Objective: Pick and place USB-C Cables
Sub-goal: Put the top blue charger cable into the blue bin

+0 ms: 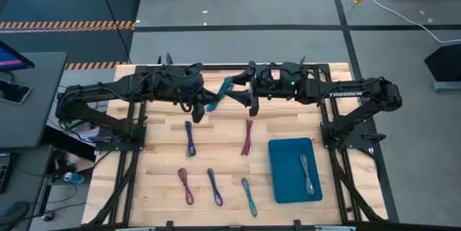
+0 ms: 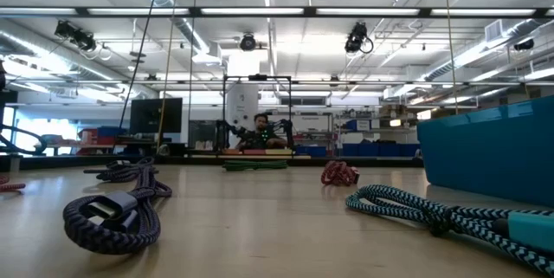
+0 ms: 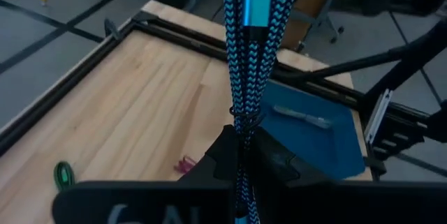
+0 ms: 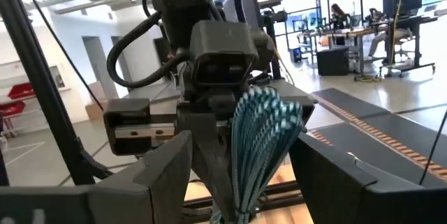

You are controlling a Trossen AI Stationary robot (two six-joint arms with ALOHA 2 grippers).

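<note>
The left hand (image 4: 234, 182) grips a teal cable bundle (image 4: 262, 147) between the right hand's open fingers (image 4: 164, 175).

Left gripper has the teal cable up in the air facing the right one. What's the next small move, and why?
Probably ease the right gripper forward and close on the teal cable. The left gripper is shut on the bundle above the table, and the right gripper's fingers stand open to either side of its free end. The blue tray, holding a grey cable, lies on the right arm's side.
</note>
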